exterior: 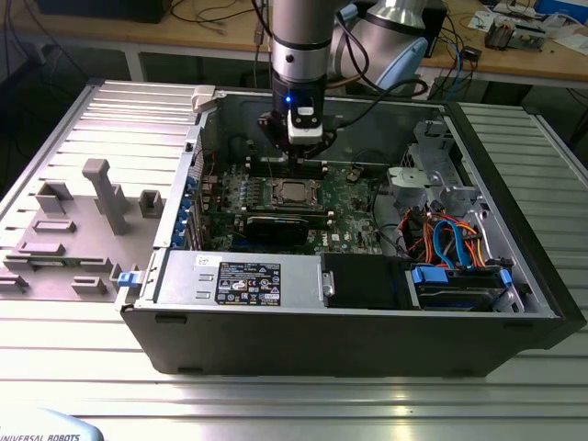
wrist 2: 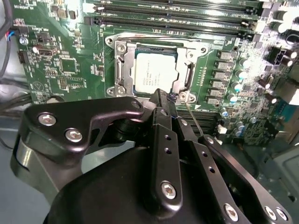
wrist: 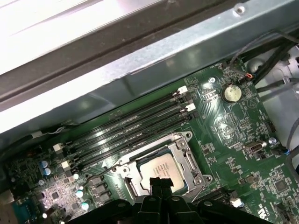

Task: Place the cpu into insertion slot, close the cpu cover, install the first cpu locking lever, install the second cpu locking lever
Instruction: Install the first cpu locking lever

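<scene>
Cpu: the cpu (wrist 2: pixel 154 74) lies flat in the insertion slot (wrist 2: pixel 156 39), silver top up.
Cover: the cpu cover (wrist 2: pixel 122 70) lies down around the chip and frames it, so it looks closed.
Gripper: the gripper (wrist 2: pixel 164 97) has its fingers pressed together, holding nothing.
Position: its tips sit at the socket's edge beside a thin wire lever (wrist 2: pixel 194 122), probably to push rather than pinch.

sticker (exterior: pixel 248 280) on the silver box (exterior: pixel 184 276), near side: black and white, words too tiny to read | cpu (wrist 2: pixel 155 71): faint small print on its grey top, cannot be read | green board (wrist: pixel 233 135): tiny white marks, unreadable | pale cover (exterior: pixel 46 432), near corner on the exterior view's left: grey letters
</scene>
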